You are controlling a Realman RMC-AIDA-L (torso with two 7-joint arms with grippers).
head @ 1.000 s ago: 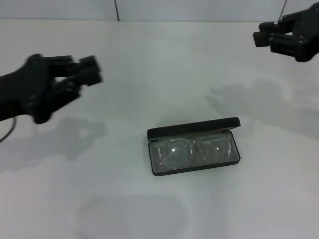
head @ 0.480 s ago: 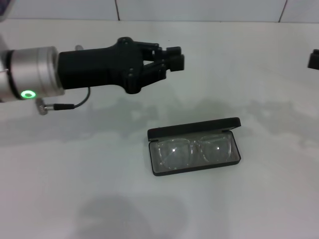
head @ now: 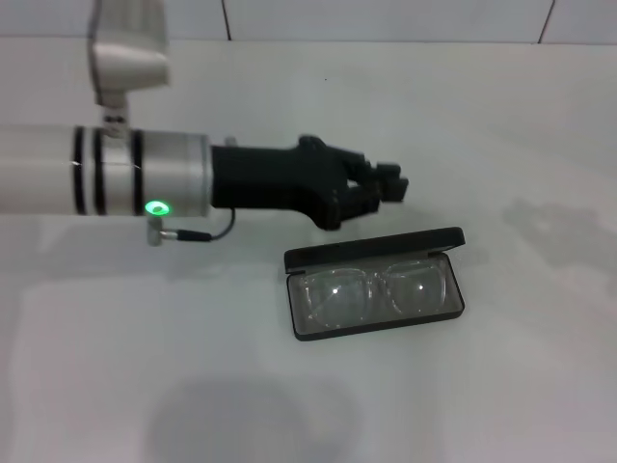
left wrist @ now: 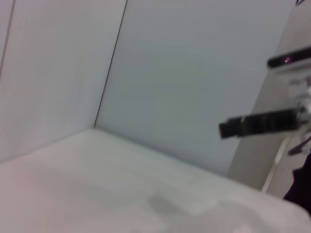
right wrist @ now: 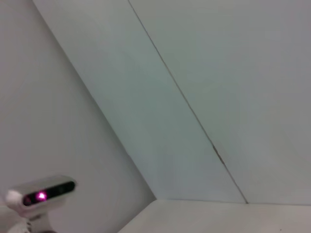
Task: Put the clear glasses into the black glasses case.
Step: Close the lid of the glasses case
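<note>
1. A plain white table point(head: 501, 116) fills the head view, with a pale tiled wall along its far edge; both wrist views show wall, table and part of the other arm, none of the task's things.

2. The case point(head: 376, 283) lies open near the middle of the table, its lid raised at the far side. The glasses point(head: 371, 292) already rest inside on the lining, lenses up, wholly within the rim.

3. What has changed: a second ago the left gripper point(head: 386, 185) hung well off to the left, and the right gripper showed at the far right corner. Since then the left arm has swept across the table, and its gripper now hovers just beyond the case's raised lid, not touching it. The right gripper has gone out of sight.

4. The left claw looks nearly closed and empty, fingertips slightly apart with nothing between them.

5. The glasses and case have not shifted. I judge the placing done; the arm's approach to the lid suggests it may be about to push the case closed.
</note>
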